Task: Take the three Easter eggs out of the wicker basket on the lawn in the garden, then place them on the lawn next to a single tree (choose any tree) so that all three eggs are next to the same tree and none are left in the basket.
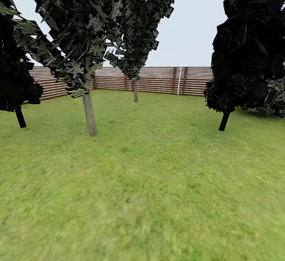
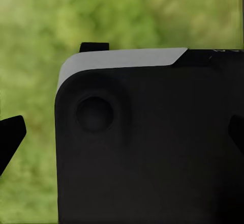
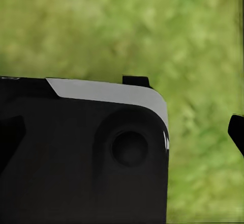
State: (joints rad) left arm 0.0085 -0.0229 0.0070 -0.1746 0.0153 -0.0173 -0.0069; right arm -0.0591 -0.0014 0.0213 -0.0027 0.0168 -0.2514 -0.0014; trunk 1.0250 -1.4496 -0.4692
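Note:
The lawn point(image 1: 158, 182) stretches ahead in the head view. A tree point(image 1: 89, 110) with a pale mottled trunk stands at mid-left, and a second pale-trunked tree point(image 1: 135, 91) grows farther back by the fence. The Easter eggs and the wicker basket are out of view. In the left wrist view my left gripper point(image 2: 124, 135) is open, its dark fingertips point(image 2: 11, 137) spread to the picture's edges with nothing between them. In the right wrist view my right gripper point(image 3: 123, 135) is likewise open and empty. Both hang over grass beside my black body panel point(image 2: 152, 147).
Dark near-black conical trees stand at the left point(image 1: 16, 79) and the right point(image 1: 249, 55). A brown slatted fence point(image 1: 158, 80) closes the garden at the back. Open grass runs between the trees.

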